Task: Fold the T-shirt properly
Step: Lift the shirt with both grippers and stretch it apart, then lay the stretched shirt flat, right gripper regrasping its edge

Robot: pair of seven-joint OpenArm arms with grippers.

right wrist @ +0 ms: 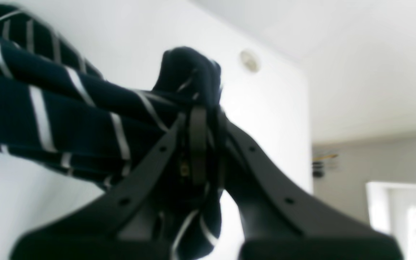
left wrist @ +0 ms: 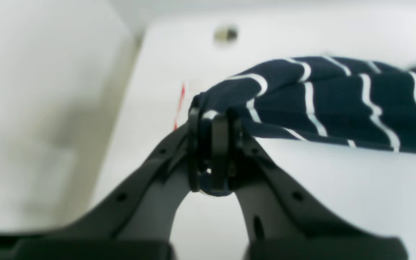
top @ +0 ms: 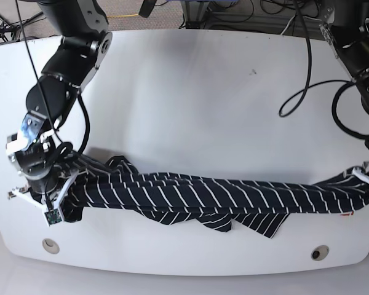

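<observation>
Your T-shirt (top: pixel 203 196), dark navy with thin white stripes, stretches in a long bunched band across the near side of the white worktop (top: pixel 190 92). Your left hand (left wrist: pixel 213 144) pinches its right end; your right hand (right wrist: pixel 199 144) pinches its left end. No readable writing.

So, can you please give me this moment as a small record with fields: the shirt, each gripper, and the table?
shirt: T-shirt, dark navy with thin white stripes, stretched into a long band across the near side of the table, middle sagging with folds hanging down
left gripper: left gripper shut on one end of the shirt
right gripper: right gripper shut on the other end, cloth bunched above the jaws
table: white table, round fitting near the front edge
fold state: not yet folded flat
</observation>
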